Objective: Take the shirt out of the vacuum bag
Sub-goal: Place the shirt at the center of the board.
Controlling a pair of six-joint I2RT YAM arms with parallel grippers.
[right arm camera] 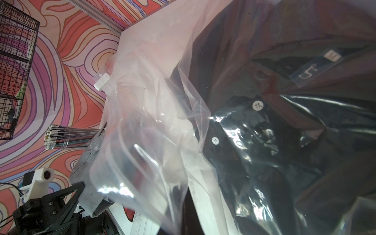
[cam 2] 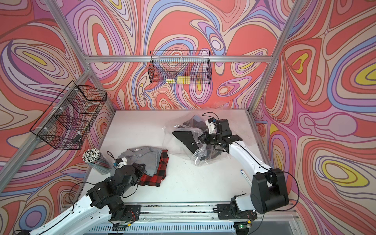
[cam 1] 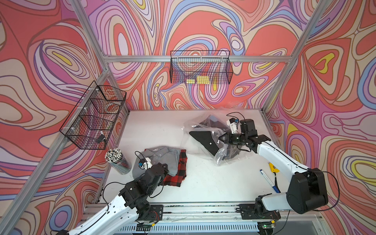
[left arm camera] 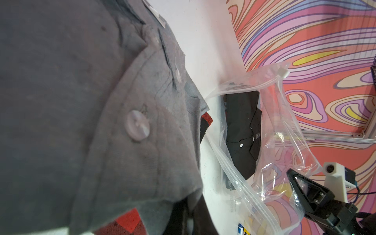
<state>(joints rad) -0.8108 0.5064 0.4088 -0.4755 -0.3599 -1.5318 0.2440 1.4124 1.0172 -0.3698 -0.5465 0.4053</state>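
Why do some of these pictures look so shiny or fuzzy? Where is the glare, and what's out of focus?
Right wrist view: bright glare streaks on the crinkled vacuum bag partly veil the black shirt. Left wrist view: the grey shirt sits so close it looks soft and dim. Both top views: evenly lit and sharp, with only faint shadows on the white table.

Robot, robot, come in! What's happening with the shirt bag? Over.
Right gripper shut on vacuum bag. Left gripper over grey shirt, jaws hidden. Black shirt still inside bag.
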